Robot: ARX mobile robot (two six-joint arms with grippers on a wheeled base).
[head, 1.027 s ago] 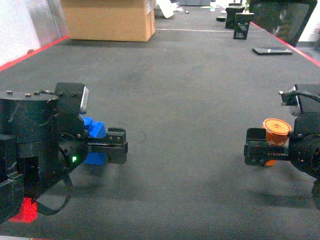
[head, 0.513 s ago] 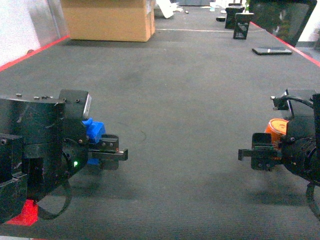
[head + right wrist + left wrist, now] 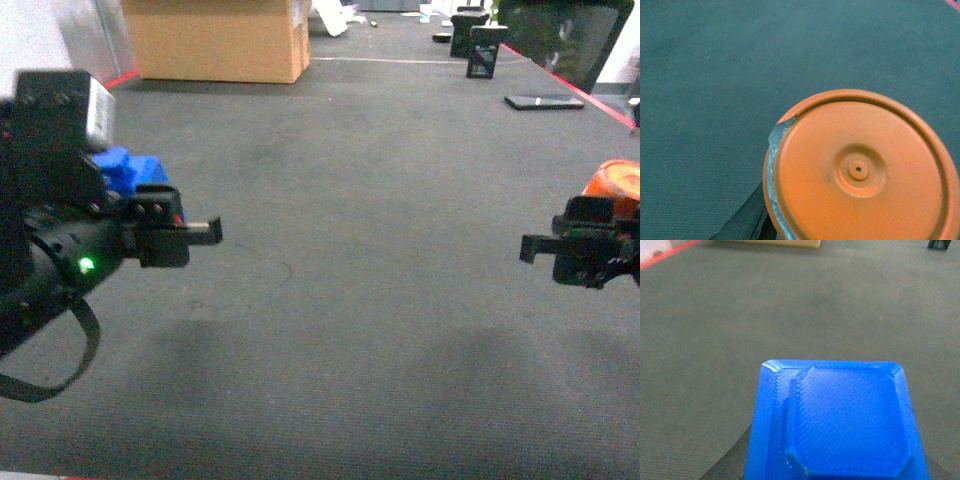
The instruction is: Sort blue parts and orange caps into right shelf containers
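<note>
A blue part [image 3: 125, 170], a square moulded block, is carried by my left gripper [image 3: 170, 230], which is shut on it well above the floor at the left. In the left wrist view the blue part [image 3: 840, 425] fills the lower middle and hides the jaws. At the right edge my right gripper [image 3: 565, 248] is shut on an orange cap [image 3: 618, 180]. The right wrist view shows the orange cap [image 3: 860, 170] as a round disc with a small centre hole. The right shelf containers are out of view.
Dark grey carpet [image 3: 350, 250] stretches ahead. A large cardboard box [image 3: 215, 40] stands at the back left. Small black stands [image 3: 487, 50] and a flat black item [image 3: 543, 101] lie at the back right. Red lines [image 3: 60, 105] border the floor.
Both arms have lifted and swung outward. The left one carried the blue part up and left. The right one carried the orange cap up and right.
</note>
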